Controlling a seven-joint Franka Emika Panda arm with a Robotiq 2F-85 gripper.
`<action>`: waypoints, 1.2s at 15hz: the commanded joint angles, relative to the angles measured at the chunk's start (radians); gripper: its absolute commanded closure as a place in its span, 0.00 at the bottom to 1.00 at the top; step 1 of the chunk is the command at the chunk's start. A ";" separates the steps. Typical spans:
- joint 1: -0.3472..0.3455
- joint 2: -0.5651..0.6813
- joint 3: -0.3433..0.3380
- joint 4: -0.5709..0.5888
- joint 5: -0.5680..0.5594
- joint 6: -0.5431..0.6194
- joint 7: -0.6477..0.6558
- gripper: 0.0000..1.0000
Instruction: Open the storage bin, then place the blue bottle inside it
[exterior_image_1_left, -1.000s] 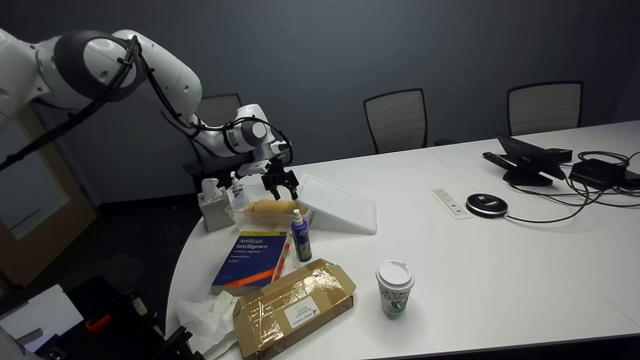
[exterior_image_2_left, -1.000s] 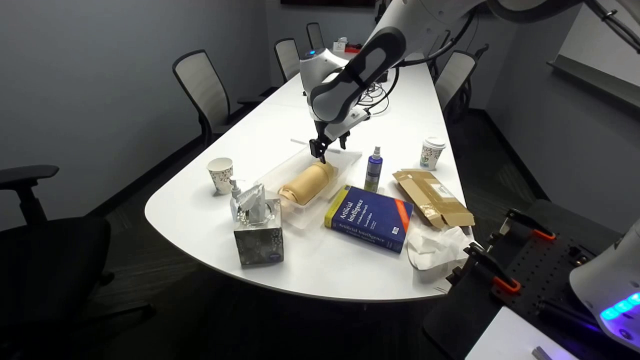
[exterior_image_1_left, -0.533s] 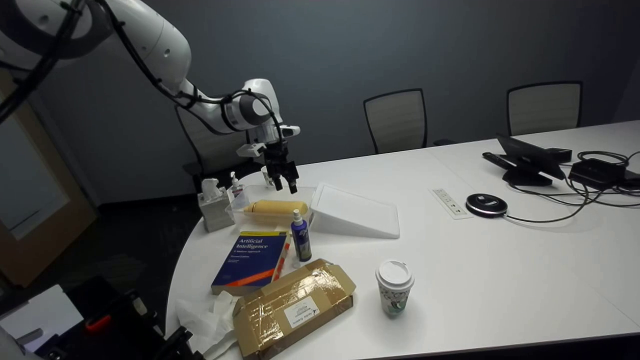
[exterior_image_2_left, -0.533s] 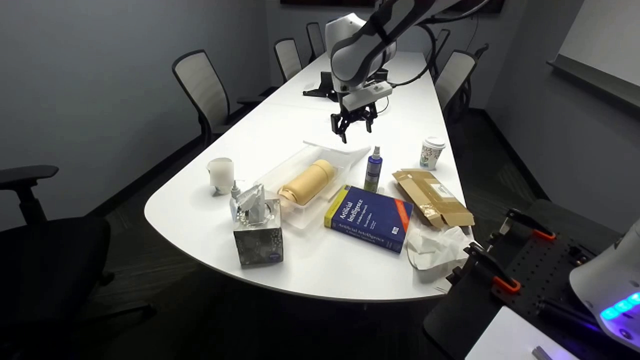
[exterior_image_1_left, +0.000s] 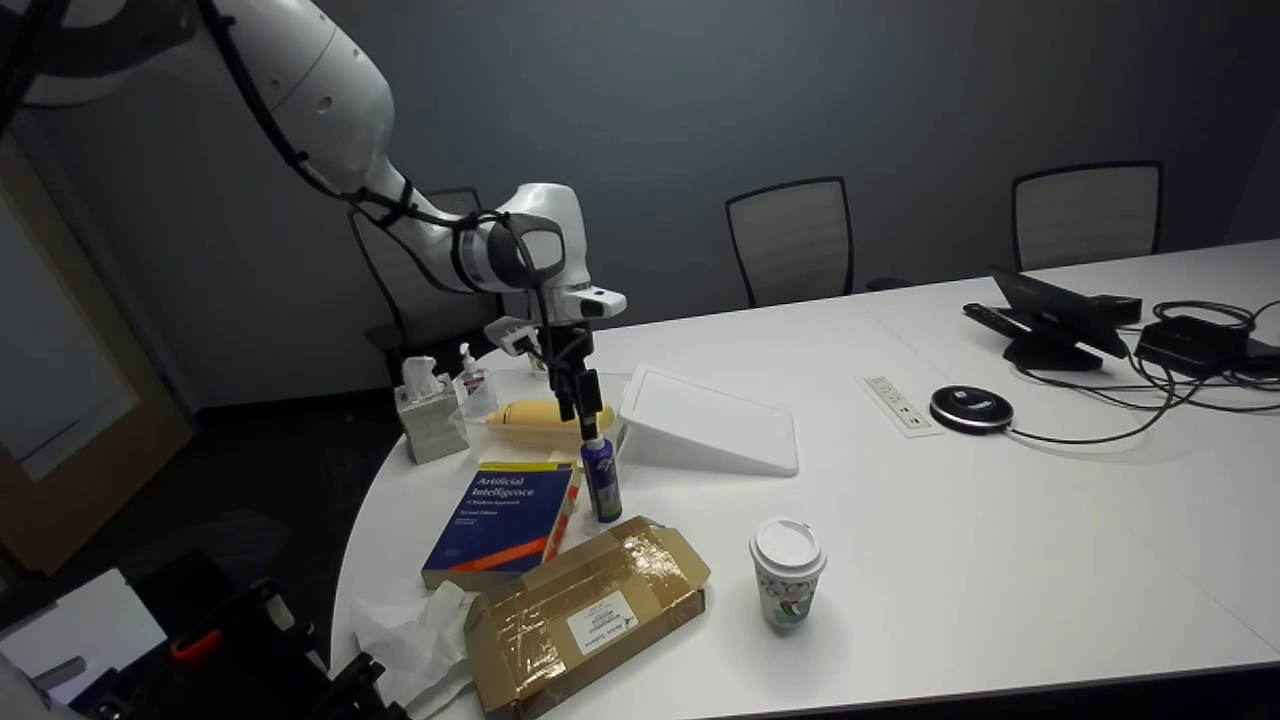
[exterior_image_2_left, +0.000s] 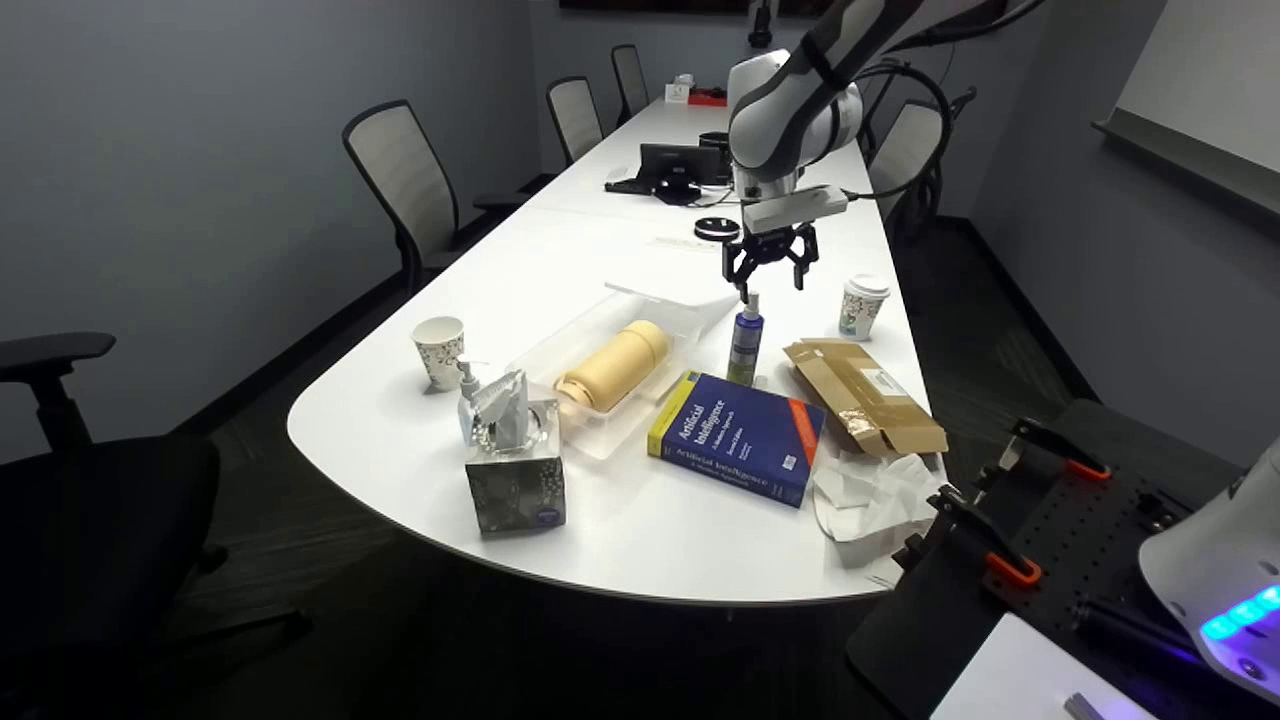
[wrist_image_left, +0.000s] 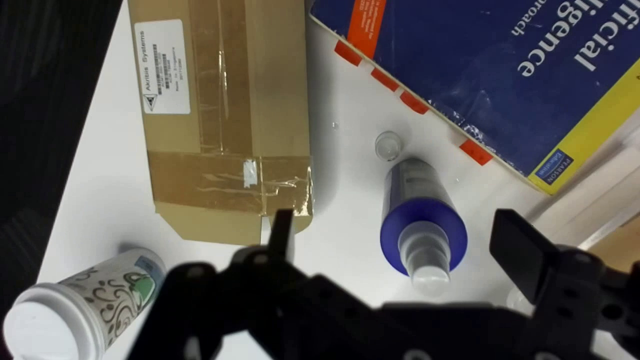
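Right of wrist-view centre stands the blue spray bottle (wrist_image_left: 423, 225), framed by the empty, wide-spread tool (wrist_image_left: 394, 235), surely poised to grasp; mid-frame in an exterior view, the storage bin (exterior_image_2_left: 612, 432) lies uncovered, ready for it!

"What does this white conference table (exterior_image_2_left: 640, 548) carry?"

"A tissue box (exterior_image_2_left: 518, 488), pump bottle (exterior_image_1_left: 473, 379), open paper cup (exterior_image_2_left: 440, 355) and storage bin (exterior_image_2_left: 602, 438), all toward the rounded end"

"And near the bin?"

"An Artificial Intelligence textbook (exterior_image_2_left: 738, 436) and an upright blue spray bottle (exterior_image_2_left: 745, 345); then a taped cardboard box (exterior_image_2_left: 862, 390), crumpled paper (exterior_image_2_left: 872, 500), a lidded paper cup (exterior_image_2_left: 862, 309)"
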 joint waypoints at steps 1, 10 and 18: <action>-0.010 -0.015 0.015 -0.067 0.045 0.092 0.013 0.00; 0.016 0.027 0.002 -0.061 0.061 0.202 0.016 0.00; 0.052 0.053 -0.027 -0.051 0.051 0.276 0.048 0.00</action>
